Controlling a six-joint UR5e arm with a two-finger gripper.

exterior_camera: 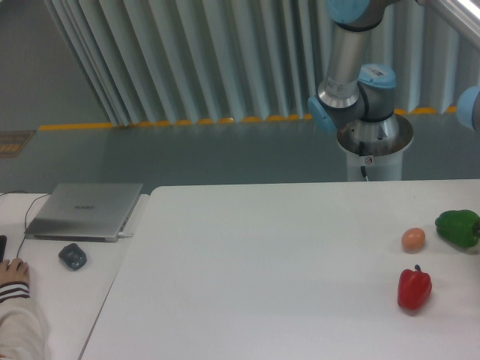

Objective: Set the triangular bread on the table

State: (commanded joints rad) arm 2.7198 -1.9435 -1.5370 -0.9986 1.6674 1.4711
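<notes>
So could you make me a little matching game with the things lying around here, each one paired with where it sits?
Things:
1. green pepper
2. red pepper
3. laptop
4. mouse

Places:
A. on the side desk, closed, far end
B. right edge of the table, farthest right
C. just in front of the laptop
D. nearest the table's front, below the small orange ball

Pairs: 1-B, 2-D, 3-A, 4-C

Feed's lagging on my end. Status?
End effector out of frame. No triangular bread visible. On the table: green pepper, small orange ball, red pepper.
</notes>
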